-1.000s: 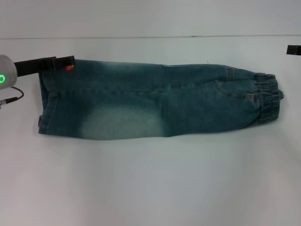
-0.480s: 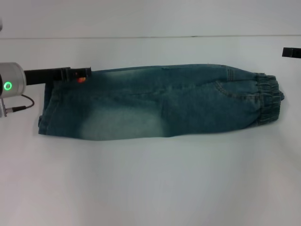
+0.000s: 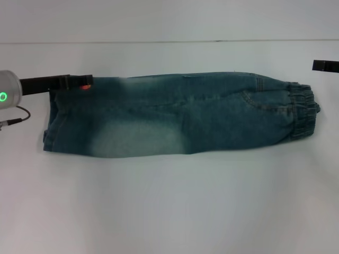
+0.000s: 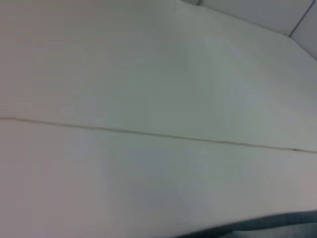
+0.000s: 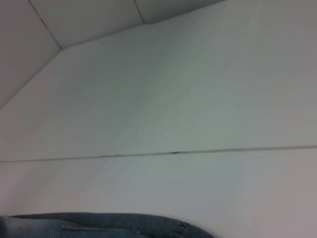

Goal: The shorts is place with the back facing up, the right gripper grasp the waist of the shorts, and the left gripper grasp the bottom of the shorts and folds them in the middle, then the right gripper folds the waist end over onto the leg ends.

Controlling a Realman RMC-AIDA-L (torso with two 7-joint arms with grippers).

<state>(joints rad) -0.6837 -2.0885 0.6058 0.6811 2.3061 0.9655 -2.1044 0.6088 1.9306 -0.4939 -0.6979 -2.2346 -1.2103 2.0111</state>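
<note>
The shorts (image 3: 180, 116) lie flat on the white table (image 3: 169, 206), already folded lengthwise into one long narrow strip running across my head view. The waist of the shorts (image 3: 303, 112), a gathered ruffled band, sits at the strip's right end; the bottom of the shorts (image 3: 50, 124) is at the left end. A pale faded patch shows on the denim towards the left half.

The left gripper (image 3: 79, 82) reaches in from the left on its silver wrist with the green light (image 3: 3, 97) lit. Its black fingers lie at the far left corner of the strip, at the hem end, with a small orange spot (image 3: 84, 88) showing just beside the tip. I cannot tell from here whether its jaws are clenched on the cloth or released.

Of the right gripper (image 3: 324, 65) I see only a black sliver at the right edge of the head view, beyond the waist and apart from it. Its jaw state cannot be determined.

Each wrist view shows bare table with a thin edge of denim.
</note>
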